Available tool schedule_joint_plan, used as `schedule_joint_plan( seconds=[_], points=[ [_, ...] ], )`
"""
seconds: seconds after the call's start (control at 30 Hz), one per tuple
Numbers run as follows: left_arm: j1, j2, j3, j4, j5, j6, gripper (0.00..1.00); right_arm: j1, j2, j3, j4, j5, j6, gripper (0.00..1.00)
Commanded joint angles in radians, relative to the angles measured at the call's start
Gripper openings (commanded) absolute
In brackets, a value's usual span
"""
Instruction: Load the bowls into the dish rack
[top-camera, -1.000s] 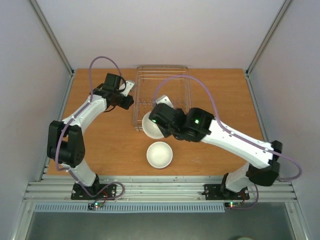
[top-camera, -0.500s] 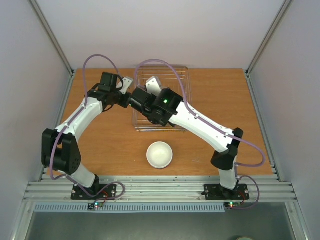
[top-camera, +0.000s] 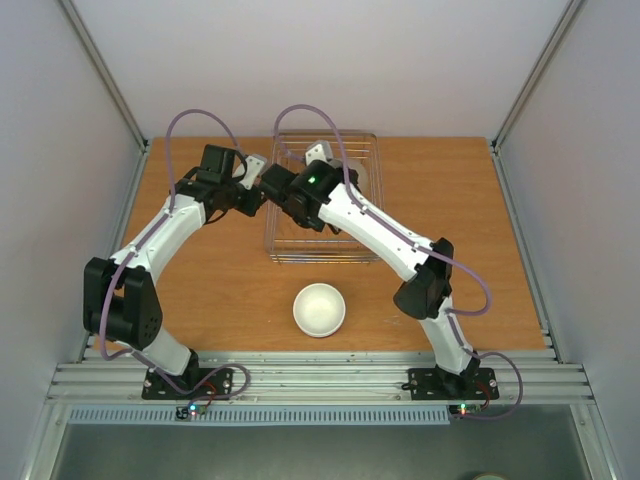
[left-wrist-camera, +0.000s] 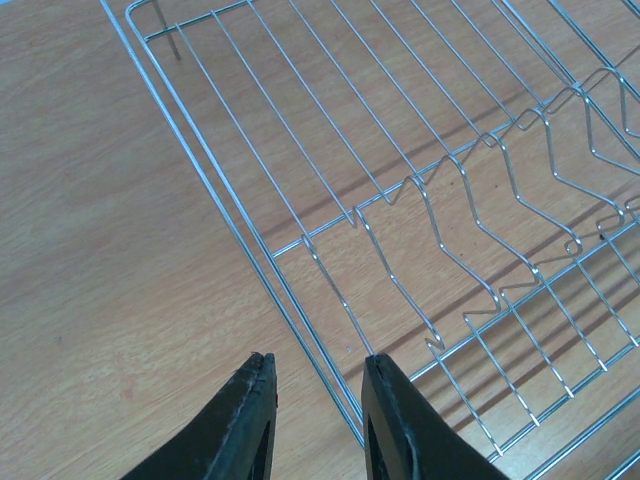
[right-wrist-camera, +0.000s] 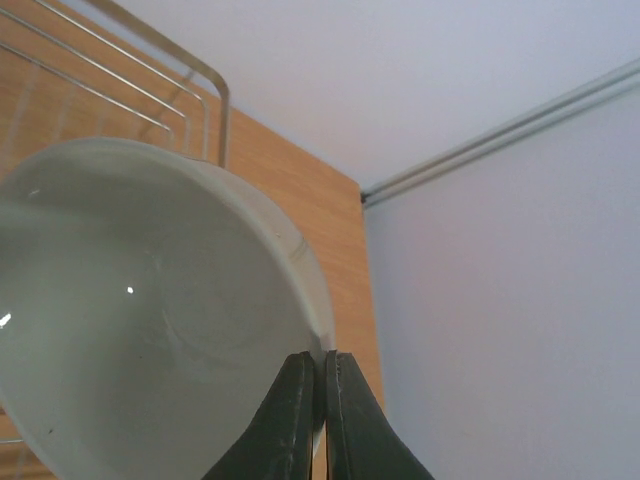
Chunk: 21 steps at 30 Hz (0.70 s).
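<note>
While stretched over the dish rack (top-camera: 362, 160), the right claw (right-wrist-camera: 322, 357) clamps a white bowl (right-wrist-camera: 130, 300).

Rectangular dish rack (top-camera: 368, 150) of thin silver wire, low-sided, flat on the far middle of the table (top-camera: 450, 200). Plain white bowl (top-camera: 319, 309) upright on the wood, near of the rack and apart from it. Pale bowl (right-wrist-camera: 150, 300) tilted, rim pinched in the closed right gripper (right-wrist-camera: 321, 365), rack wires just behind.
</note>
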Motion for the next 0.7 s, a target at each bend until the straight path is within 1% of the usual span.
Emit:
schedule_joint_plan(
  seconds=[0.0,0.27,0.67],
  points=[
    [0.002,-0.004,0.016,0.004,0.024,-0.007,0.25,-0.061,-0.015,-0.037,-0.207,0.105,0.049,0.01],
    [0.001,0.022,0.019,0.001,0.038,-0.01,0.25,-0.115,0.053,-0.069,-0.208,0.098,0.004,0.01],
    [0.002,0.002,0.019,-0.002,0.06,-0.017,0.25,-0.159,0.118,-0.132,-0.209,0.122,-0.015,0.01]
  ],
)
